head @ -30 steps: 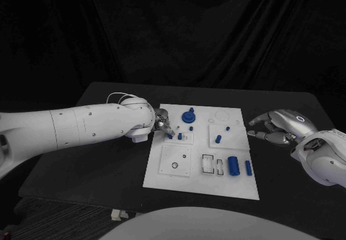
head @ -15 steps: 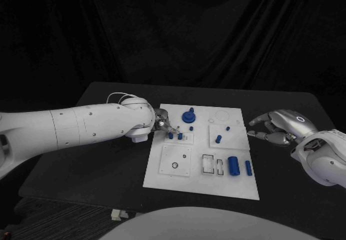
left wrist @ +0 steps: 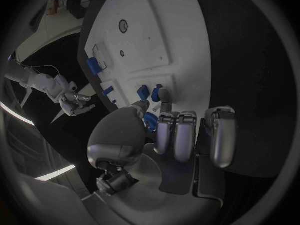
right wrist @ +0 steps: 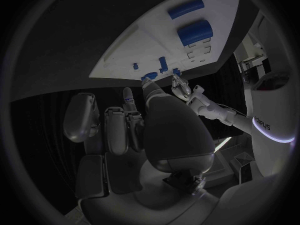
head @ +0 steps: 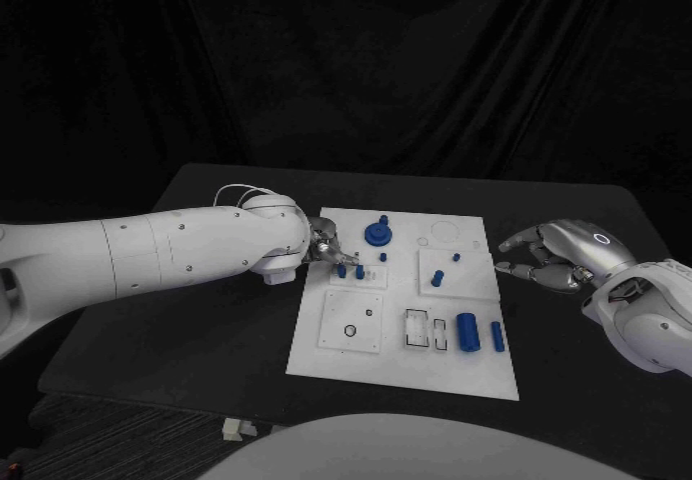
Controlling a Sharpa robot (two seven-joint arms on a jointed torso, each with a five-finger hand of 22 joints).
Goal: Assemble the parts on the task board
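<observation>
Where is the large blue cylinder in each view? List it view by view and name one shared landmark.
Head view: the large blue cylinder lies on the task board, just right of the rectangular slots.
Left wrist view: probably the blue piece beside those slots, at the board's far end.
Right wrist view: it lies next to a slimmer cylinder.
Shared landmark: the rectangular slots beside it.

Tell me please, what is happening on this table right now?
A two-armed robot is assembling small blue parts on a white task board. Its left hand is at the board's left edge, fingers on a small blue peg. Its right hand hovers beside the board's right edge, holding nothing. Two blue cylinders lie unused.
</observation>
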